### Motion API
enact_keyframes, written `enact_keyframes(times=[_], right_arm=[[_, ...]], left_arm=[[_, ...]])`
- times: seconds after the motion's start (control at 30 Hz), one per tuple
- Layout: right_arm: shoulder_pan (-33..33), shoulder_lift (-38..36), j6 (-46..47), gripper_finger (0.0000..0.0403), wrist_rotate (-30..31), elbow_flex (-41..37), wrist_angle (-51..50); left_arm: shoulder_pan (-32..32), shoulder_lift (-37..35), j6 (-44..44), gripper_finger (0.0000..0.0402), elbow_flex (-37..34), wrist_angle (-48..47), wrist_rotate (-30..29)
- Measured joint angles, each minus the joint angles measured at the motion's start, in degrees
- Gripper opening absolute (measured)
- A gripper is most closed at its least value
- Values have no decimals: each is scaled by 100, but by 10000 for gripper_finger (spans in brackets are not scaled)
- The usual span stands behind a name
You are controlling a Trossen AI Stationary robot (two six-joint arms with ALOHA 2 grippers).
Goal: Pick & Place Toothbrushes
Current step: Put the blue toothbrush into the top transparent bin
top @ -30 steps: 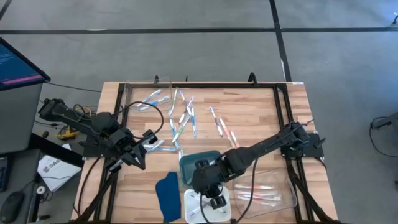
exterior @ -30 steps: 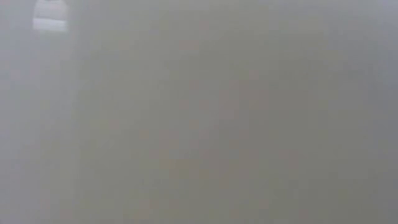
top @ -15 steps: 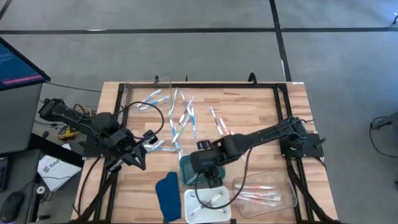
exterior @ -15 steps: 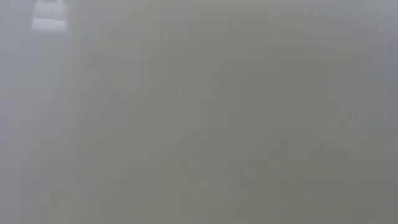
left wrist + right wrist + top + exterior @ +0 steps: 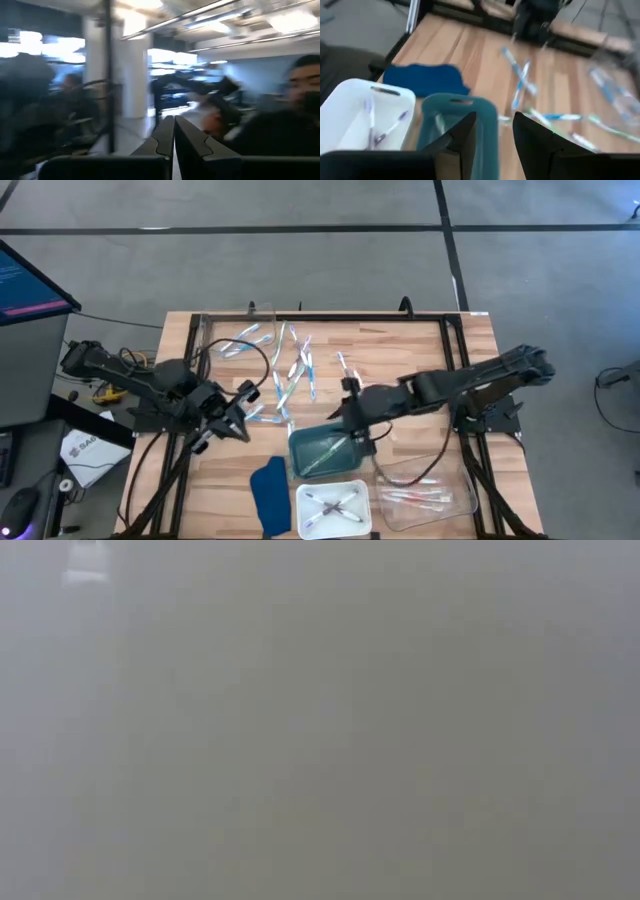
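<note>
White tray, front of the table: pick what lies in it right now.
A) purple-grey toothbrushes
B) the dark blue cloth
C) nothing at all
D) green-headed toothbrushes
A: in the high view the white tray holds a few crossed purple-grey toothbrushes, and the right wrist view shows their purple heads inside it too. The blue cloth lies on the table beside the tray, not in it.

Even overhead light, soft shadows on the worktop [image 5: 420,360]; the low view is blank grey haze, both wrist views smeared by motion blur.
</note>
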Motion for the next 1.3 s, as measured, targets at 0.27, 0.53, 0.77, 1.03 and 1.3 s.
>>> enact_keyframes(times=[0.27, 0.53, 0.77, 1.03, 1.3], right_arm=[[-749, -1325, 437, 120, -333, -1287, 1075], [-1298, -1791, 292, 120, -362, -1575, 782], [-1468, -1776, 134, 120, -388, -1577, 475], [-1982, -1773, -179, 120, -382, -1577, 417], [-2475, -1719, -354, 120, -504, -1575, 426]], left_arm=[[367, 469, 713, 8, -1, -331, -2220], [769, 444, 575, 8, 0, -1663, -3486], [775, -159, -1460, 8, 0, -4411, -4295], [773, -437, -3195, 8, 2, -6790, -3811], [773, 137, -3663, 23, 2, -7407, -2255]])
